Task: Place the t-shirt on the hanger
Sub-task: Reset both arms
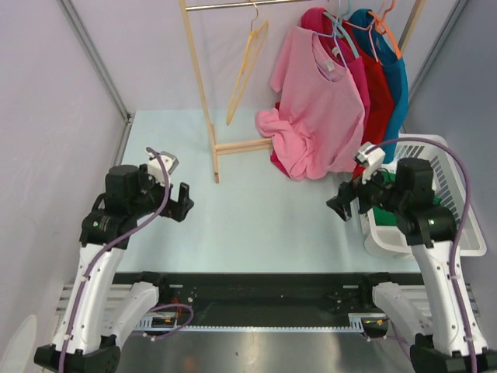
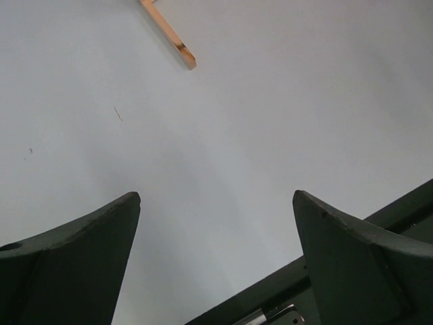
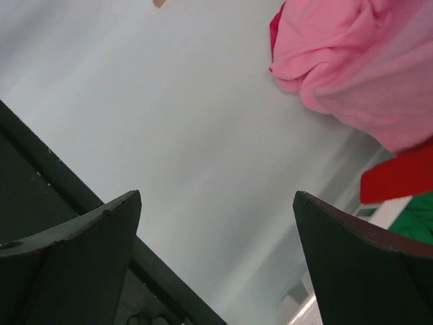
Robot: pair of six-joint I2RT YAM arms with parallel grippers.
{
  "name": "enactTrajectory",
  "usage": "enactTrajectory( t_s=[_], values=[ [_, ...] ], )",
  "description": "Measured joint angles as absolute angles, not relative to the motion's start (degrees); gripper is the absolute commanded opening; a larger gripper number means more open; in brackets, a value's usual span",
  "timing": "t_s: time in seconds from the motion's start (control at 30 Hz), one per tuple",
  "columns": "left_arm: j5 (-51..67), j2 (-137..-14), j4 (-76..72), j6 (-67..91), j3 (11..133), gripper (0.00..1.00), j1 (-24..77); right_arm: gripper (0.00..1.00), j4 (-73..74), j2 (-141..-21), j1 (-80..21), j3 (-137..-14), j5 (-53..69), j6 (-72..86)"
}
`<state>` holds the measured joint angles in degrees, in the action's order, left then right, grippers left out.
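Note:
The light pink t-shirt (image 1: 322, 101) hangs from the rail at the back right. Its neck sits on the pale lavender-blue hanger (image 1: 344, 39), and its lower hem lies bunched on the table. In the right wrist view that bunched hem of the t-shirt (image 3: 352, 61) shows at the upper right. My left gripper (image 1: 185, 203) hovers open over the table's left half, far from the shirt, with nothing between its fingers (image 2: 101, 237). My right gripper (image 1: 342, 203) is also open and holds nothing. It stands below the shirt's hem, apart from it, over bare table (image 3: 203, 135).
A wooden rack (image 1: 200, 85) stands at the back, its foot (image 2: 172, 37) reaching toward the left arm. It carries a yellow hanger (image 1: 247, 70) plus magenta, red (image 3: 399, 179) and blue shirts behind the pink one. A white basket (image 1: 458, 194) with green cloth (image 3: 416, 227) sits beside the right arm.

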<state>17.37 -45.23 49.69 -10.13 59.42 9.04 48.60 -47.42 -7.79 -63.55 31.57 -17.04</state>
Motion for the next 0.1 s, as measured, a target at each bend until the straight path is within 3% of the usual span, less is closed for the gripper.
enactTrajectory(
  t_s=[0.1],
  values=[
    [16.05,-41.85,50.48,-10.11,59.13,1.0,8.99,1.0,50.57,-43.33,-5.19,-63.66,31.48,-17.04]
  ],
)
